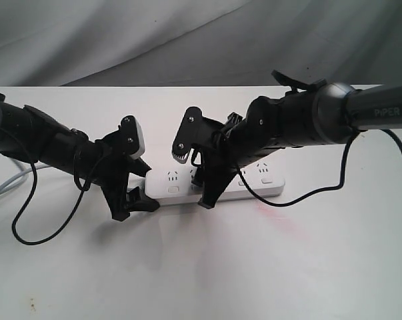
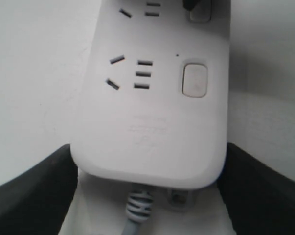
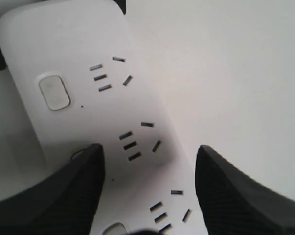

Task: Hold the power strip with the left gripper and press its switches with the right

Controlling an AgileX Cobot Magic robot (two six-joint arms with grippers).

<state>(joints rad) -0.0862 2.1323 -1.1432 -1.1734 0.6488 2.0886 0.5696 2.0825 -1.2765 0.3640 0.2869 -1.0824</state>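
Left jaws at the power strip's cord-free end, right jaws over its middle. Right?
No. The left jaws are at the end of the power strip where the cord exits; the left wrist view shows it. Right jaws over the middle is correct.

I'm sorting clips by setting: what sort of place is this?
Probably a robotics lab bench rather than a home: a bare white tabletop, a grey cloth backdrop draped behind it, and a black arm marked PiPER working over a lone power strip.

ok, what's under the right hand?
The power strip: one socket group lies between the right hand's open fingers, a switch showing beyond them. The switch nearest the hand is mostly hidden, so contact can't be told.
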